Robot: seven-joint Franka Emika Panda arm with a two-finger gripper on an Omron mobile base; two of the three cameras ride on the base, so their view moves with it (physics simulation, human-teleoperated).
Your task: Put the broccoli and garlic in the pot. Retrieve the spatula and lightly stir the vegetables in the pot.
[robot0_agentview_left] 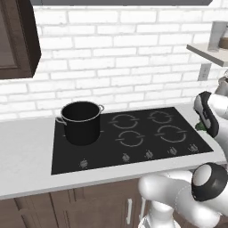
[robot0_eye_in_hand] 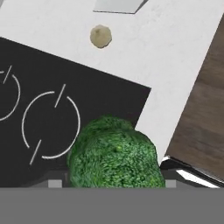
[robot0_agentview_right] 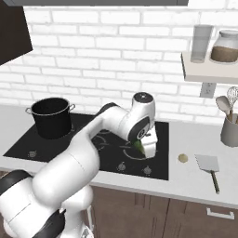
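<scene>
**Broccoli carried above the cooktop, pot waiting at the far burner**

The broccoli [robot0_eye_in_hand: 114, 153] sat clamped in the gripper [robot0_agentview_right: 142, 148], its green head bulging past the fingertips in the hand view and peeking out beneath the white hand in the right base view. The jaws stood wide because the floret filled the gap between them. It hung over the right end of the black cooktop [robot0_agentview_left: 133, 133], off the surface, probably so it could pass over the rim of the pot [robot0_agentview_left: 81, 122]. That black stockpot stood on the far left burner, well apart from the hand. The garlic [robot0_agentview_right: 183, 158] lay on the white counter [robot0_agentview_right: 195, 181] to the right, just beside the spatula [robot0_agentview_right: 209, 166], both left for later steps.
</scene>
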